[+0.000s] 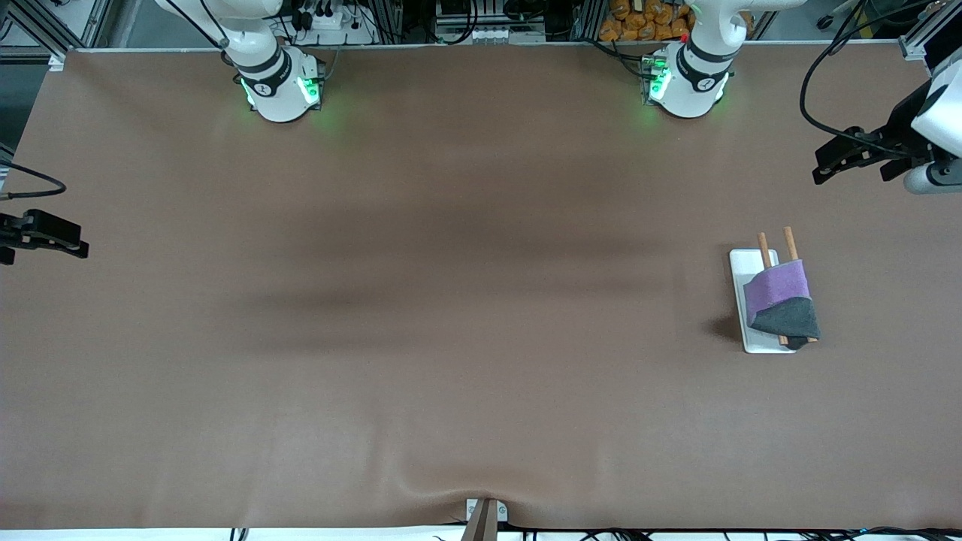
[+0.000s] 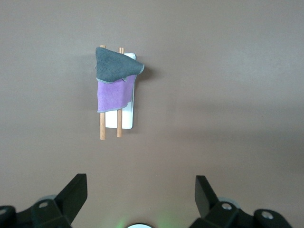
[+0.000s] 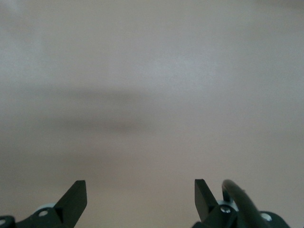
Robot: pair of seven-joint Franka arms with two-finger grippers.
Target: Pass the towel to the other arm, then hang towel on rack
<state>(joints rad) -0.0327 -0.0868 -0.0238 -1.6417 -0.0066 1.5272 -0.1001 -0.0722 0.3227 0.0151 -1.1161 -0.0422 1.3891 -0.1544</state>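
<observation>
The towel (image 1: 782,300) hangs over the two brown rods of the rack (image 1: 740,263), purple face toward the arms' bases, dark grey face nearer the front camera. The rack stands on its white base at the left arm's end of the table. The left wrist view shows the towel (image 2: 114,80) on the rack (image 2: 126,119) some way off. My left gripper (image 1: 819,167) is open and empty, in the air over the table's edge at that end, apart from the rack; its fingers (image 2: 76,190) stand wide. My right gripper (image 1: 75,244) is open and empty over the right arm's end; its wrist view (image 3: 140,190) shows only bare table.
A brown mat (image 1: 451,300) covers the whole table. A small metal clamp (image 1: 485,518) sits at the table edge nearest the front camera. Cables and orange items (image 1: 646,19) lie past the edge by the arms' bases.
</observation>
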